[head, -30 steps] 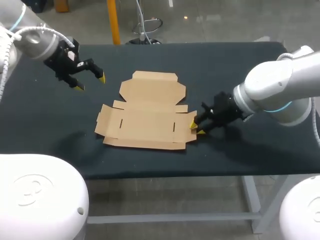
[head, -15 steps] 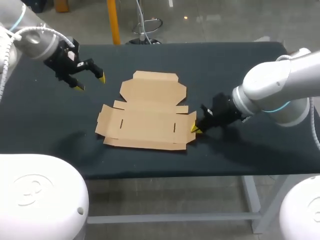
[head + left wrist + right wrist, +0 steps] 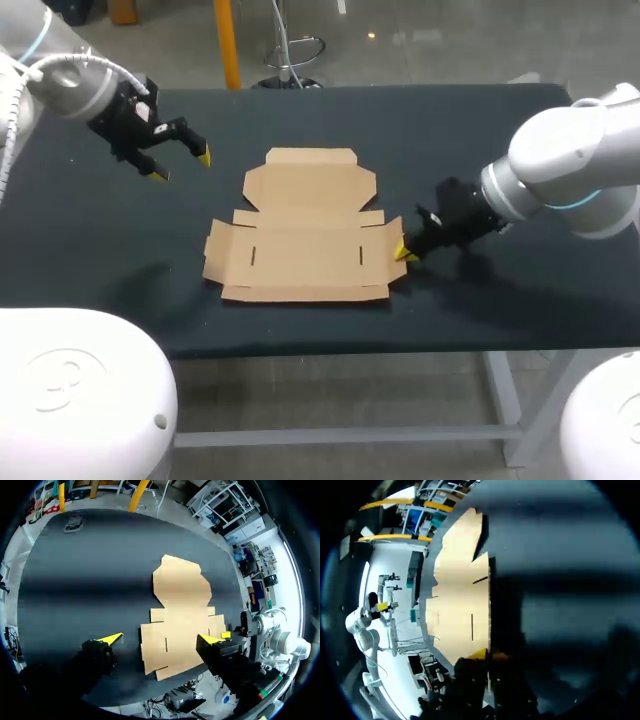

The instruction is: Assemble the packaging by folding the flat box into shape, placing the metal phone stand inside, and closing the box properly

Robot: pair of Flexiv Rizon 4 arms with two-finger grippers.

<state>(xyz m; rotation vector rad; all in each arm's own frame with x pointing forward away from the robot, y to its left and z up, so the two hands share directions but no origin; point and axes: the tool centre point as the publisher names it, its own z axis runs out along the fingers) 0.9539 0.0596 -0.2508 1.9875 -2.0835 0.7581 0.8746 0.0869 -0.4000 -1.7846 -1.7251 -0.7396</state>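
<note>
The flat cardboard box [image 3: 305, 225] lies unfolded on the black table [image 3: 470, 140], its lid panel toward the far side. My right gripper [image 3: 403, 251] is at the box's right end, shut on the edge of the right side flap. In the right wrist view the box [image 3: 460, 595] spreads ahead of that gripper [image 3: 487, 656], whose yellow tip rests on the flap's edge. My left gripper [image 3: 183, 166] hangs open above the table to the far left of the box, with nothing in it. In the left wrist view the box [image 3: 180, 615] lies ahead of the open gripper [image 3: 165, 639]. No metal phone stand shows in the head view.
A small grey object [image 3: 73, 522] lies near the table's far edge, seen only in the left wrist view. Bare black tabletop surrounds the box on all sides, with the widest stretch at the far right.
The right gripper closed on the box's right flap and pulled the box a short way to the right, turning it squarer to the table. The left arm stayed still.
</note>
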